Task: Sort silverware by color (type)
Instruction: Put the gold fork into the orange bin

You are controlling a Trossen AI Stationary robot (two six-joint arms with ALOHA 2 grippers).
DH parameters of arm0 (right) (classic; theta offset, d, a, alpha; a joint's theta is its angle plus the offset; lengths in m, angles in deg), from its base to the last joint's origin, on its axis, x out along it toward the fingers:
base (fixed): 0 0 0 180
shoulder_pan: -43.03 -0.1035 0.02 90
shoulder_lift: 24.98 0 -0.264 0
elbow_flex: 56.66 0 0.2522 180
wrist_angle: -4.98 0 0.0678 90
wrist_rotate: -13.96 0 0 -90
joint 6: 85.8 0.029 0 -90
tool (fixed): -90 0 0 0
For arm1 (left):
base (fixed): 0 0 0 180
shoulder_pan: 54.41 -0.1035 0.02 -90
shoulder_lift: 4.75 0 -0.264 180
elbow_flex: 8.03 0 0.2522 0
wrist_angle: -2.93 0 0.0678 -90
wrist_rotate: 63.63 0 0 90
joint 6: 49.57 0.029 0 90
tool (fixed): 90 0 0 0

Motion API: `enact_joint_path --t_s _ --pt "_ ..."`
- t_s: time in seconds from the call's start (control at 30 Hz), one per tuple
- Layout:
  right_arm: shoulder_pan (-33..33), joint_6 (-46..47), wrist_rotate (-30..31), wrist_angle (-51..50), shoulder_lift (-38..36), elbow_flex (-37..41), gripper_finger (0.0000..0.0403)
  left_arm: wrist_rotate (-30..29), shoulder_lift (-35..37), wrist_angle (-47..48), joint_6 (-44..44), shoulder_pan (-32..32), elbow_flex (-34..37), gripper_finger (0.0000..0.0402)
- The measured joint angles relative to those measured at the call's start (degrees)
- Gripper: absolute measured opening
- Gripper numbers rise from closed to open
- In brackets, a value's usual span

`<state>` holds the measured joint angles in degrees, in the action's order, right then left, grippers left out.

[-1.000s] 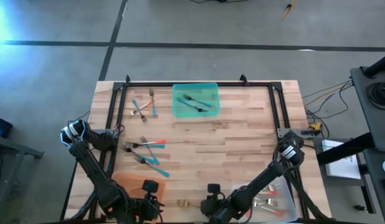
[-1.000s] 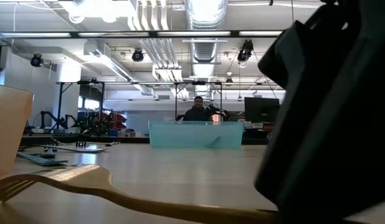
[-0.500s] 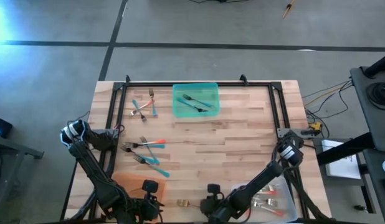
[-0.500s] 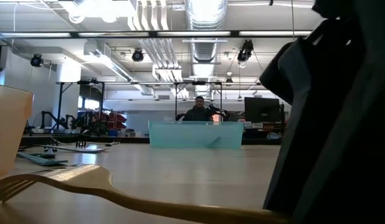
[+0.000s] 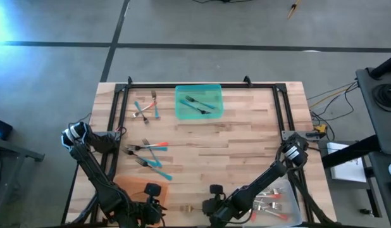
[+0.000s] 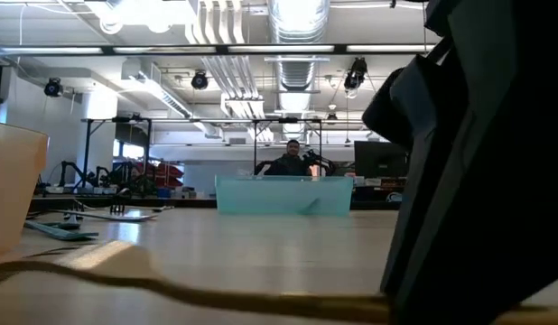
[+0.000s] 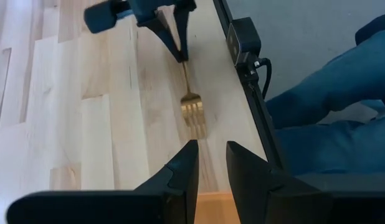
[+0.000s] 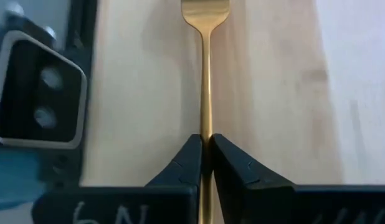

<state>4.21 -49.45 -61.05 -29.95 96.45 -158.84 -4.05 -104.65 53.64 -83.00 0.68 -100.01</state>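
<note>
Right gripper (image 8: pixel 205 155) had closed since a second ago, its fingers pinching the slim all-gold fork (image 8: pixel 205 93) by the handle at the table's near edge, tines pointing left (toward the left gripper (image 7: pixel 211 163), part-open, empty).

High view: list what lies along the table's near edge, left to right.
Orange plastic tray → left hand → slim all-gold fork → right hand, shut on its handle → clear plastic tray holding red-handled forks.
</note>
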Motion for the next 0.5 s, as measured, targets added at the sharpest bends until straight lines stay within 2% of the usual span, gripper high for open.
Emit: enact_joint_path --t_s 0.2,0.33,0.4,0.5 --pt "0.6 -4.5 1.5 0.1 -3.9 -1.2 0.0014 -0.2 0.0 -0.1 0.1 0.0 0.0 0.0065" --pt "1.0 -7.8 6.2 -0.3 -6.0 -2.0 0.0013 -2.5 0.0 -0.2 0.1 0.0 0.0 0.0065" --pt "1.2 -9.5 7.8 -0.5 -7.6 -2.0 0.0013 -8.9 0.0 1.1 -0.6 0.1 0.0 0.0065" --pt "1.2 -10.4 12.8 -3.5 -11.1 -2.1 0.0013 -22.7 0.0 5.1 -5.1 0.6 0.0 0.0065"
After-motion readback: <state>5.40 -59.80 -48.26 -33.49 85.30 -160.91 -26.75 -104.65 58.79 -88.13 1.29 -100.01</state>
